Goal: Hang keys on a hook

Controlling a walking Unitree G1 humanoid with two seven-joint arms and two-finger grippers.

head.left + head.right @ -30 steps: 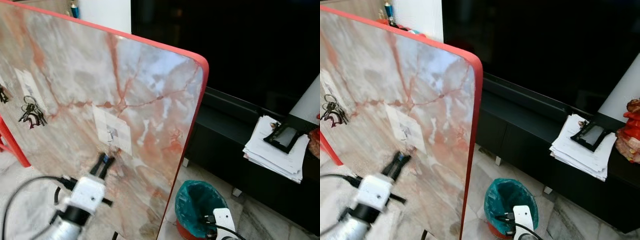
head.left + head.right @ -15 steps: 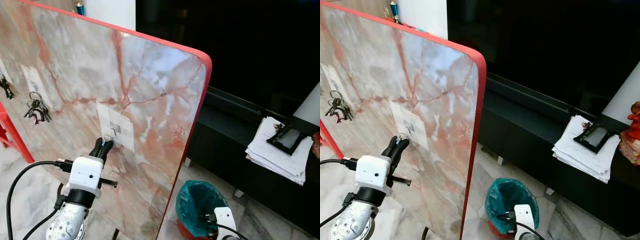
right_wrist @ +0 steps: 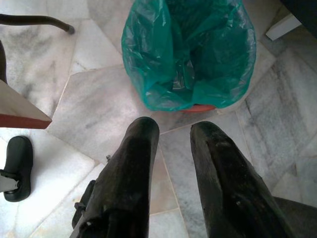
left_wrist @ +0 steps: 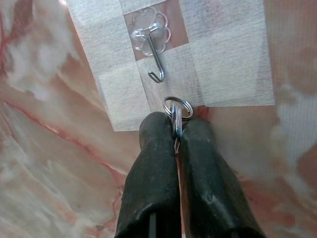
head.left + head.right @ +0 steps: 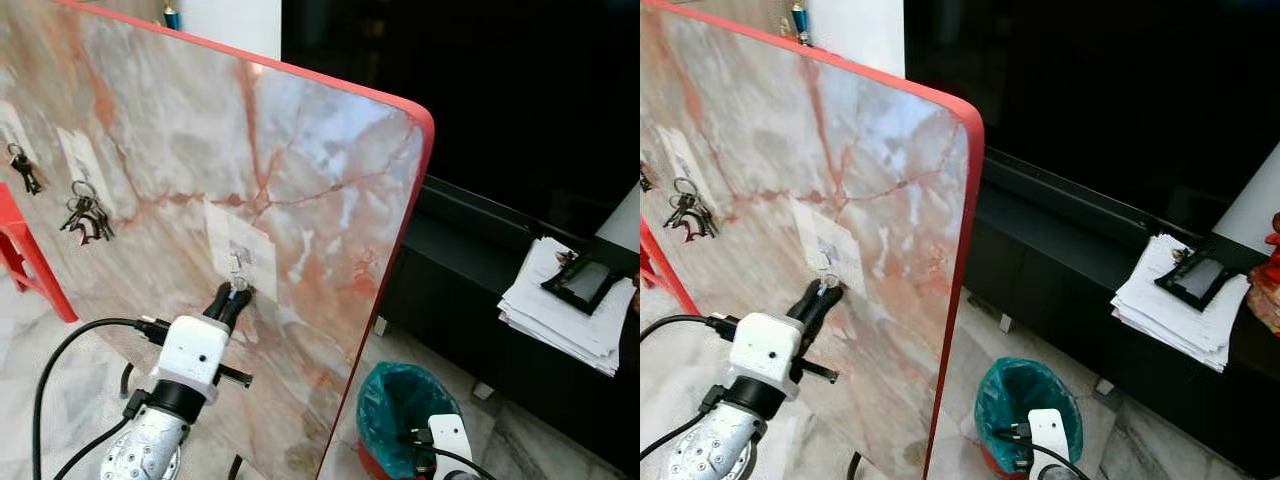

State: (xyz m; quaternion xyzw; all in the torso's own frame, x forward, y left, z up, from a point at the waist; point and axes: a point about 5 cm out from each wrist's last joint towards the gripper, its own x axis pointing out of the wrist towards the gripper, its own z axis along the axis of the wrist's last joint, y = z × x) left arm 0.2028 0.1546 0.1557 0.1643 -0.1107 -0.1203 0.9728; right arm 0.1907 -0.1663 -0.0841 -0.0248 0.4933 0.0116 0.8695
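Note:
My left gripper (image 5: 232,297) is raised to the marble board (image 5: 330,170) and shut on a key ring (image 4: 177,107). The silver ring pokes out between the fingertips, just below a clear stick-on hook (image 4: 154,52) taped to the board; ring and hook are a little apart. From the head camera the same hook (image 5: 238,260) sits right above the black fingers (image 5: 818,299). Another bunch of keys (image 5: 85,213) hangs from a hook further left, with one more bunch (image 5: 24,171) beyond it. My right gripper (image 3: 171,136) hangs low and open over the floor.
The board has a red rim (image 5: 405,190) and stands upright on the marble floor. A teal-lined waste bin (image 5: 405,412) stands right of it, below a dark TV bench with a paper stack (image 5: 568,315). A red stool leg (image 5: 30,260) is at far left.
The left gripper has risen from below the hook to just under it, bringing the ring close to the hook's tip. The camera has shifted slightly.

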